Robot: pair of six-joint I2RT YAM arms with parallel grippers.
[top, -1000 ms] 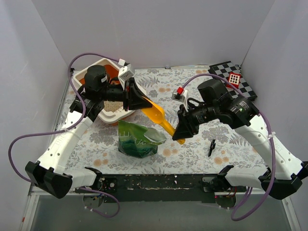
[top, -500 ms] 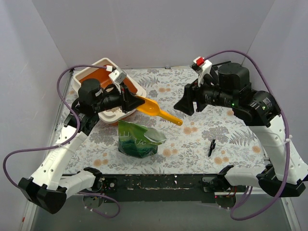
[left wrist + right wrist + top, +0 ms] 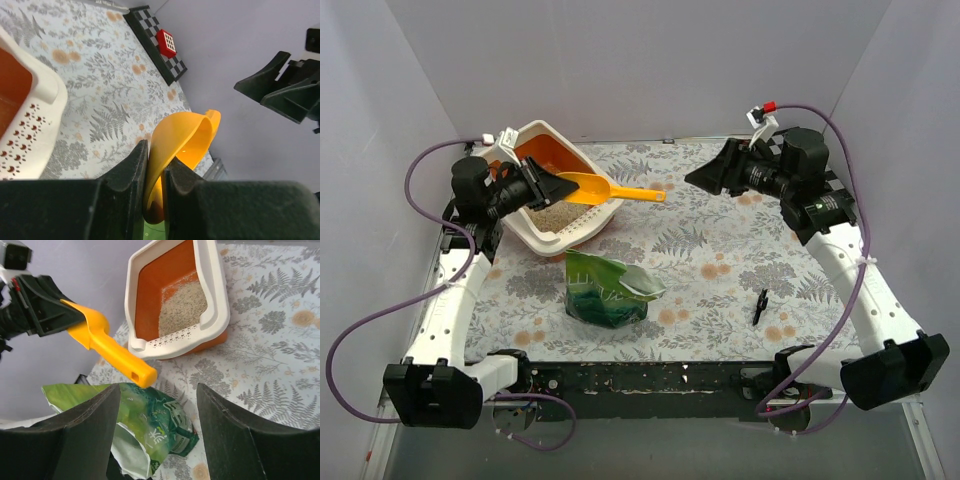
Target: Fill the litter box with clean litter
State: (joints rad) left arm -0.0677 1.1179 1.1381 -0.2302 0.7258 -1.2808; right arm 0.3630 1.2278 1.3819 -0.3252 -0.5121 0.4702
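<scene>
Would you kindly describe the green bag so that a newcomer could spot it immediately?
On the floral table, look just in front of the cream-rimmed orange plastic litter box. The glossy green bag sits there, torn open: the only soft, crinkled thing.

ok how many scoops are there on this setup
1. The yellow-orange scoop is clamped by its bowl in the left gripper, over the litter box's rim, handle sticking out to the right. The green bag could hide another.

The top camera overlooks the whole table (image 3: 720,260). Close wrist cameras face each other, sharing scoop (image 3: 115,357) and litter box (image 3: 216,282).
</scene>
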